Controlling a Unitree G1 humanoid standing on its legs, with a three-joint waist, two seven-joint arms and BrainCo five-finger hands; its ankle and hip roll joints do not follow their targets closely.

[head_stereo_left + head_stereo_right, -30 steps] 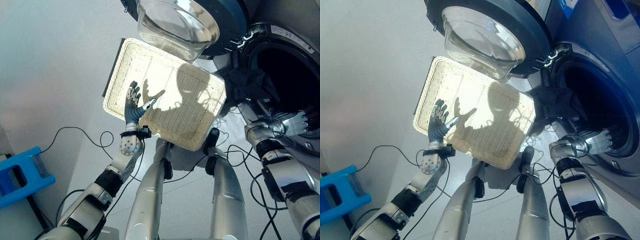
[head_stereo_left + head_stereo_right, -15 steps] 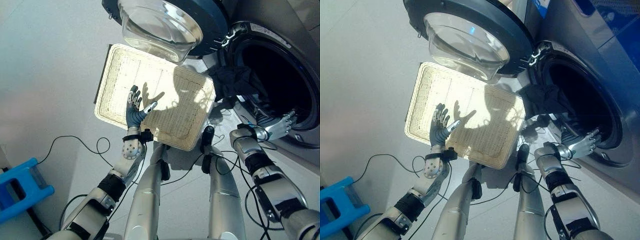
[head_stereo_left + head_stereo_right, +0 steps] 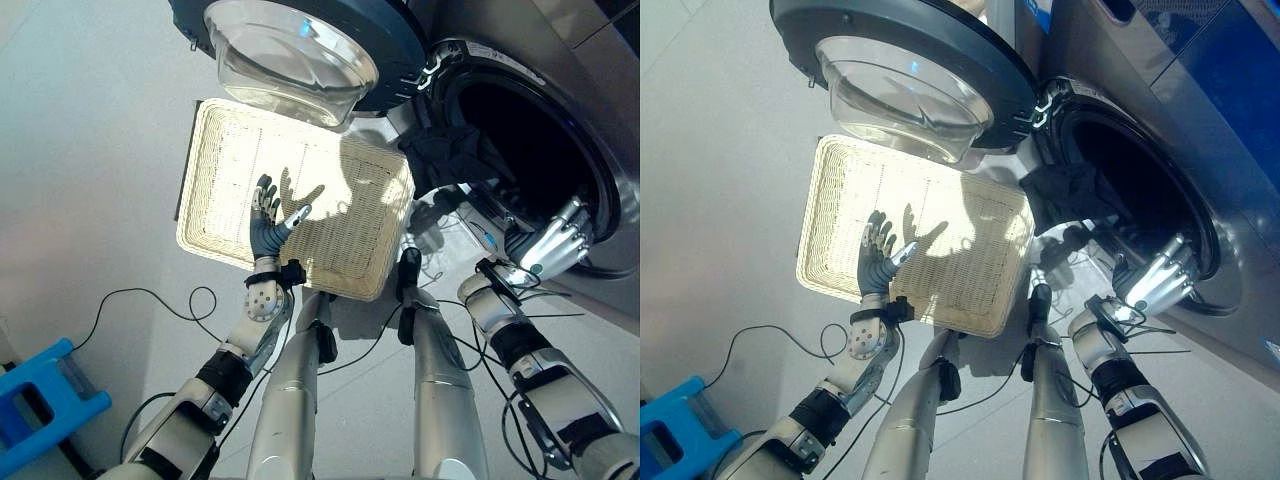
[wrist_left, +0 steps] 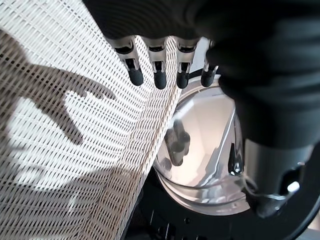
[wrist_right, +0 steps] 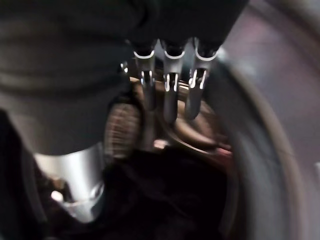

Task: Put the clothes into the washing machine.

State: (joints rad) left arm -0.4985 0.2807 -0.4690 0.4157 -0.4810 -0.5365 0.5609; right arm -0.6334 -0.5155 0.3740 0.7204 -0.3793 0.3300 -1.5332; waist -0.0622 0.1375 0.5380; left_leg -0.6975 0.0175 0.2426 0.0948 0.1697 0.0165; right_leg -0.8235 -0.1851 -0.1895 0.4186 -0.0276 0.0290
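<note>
A dark garment (image 3: 452, 158) hangs over the lower rim of the washing machine's round opening (image 3: 530, 130), partly inside the drum; it also shows as dark cloth (image 5: 165, 200) in the right wrist view. My right hand (image 3: 553, 243) is raised in front of the opening's lower right rim, fingers straight and holding nothing. Over the near edge of the pale woven basket (image 3: 225, 160) on the floor hovers my left hand (image 3: 266, 217), open, fingers spread. The basket's mesh (image 4: 60, 150) holds no clothes.
The machine's door (image 3: 300, 50) with its glass bowl stands swung open above the basket's far side. A blue plastic stool (image 3: 40, 405) sits on the grey floor at the lower left.
The camera has shifted, so the whole scene slid. My right hand has lifted from low at the drum's rim to a raised, straight-fingered pose. The left hand stays over the basket.
</note>
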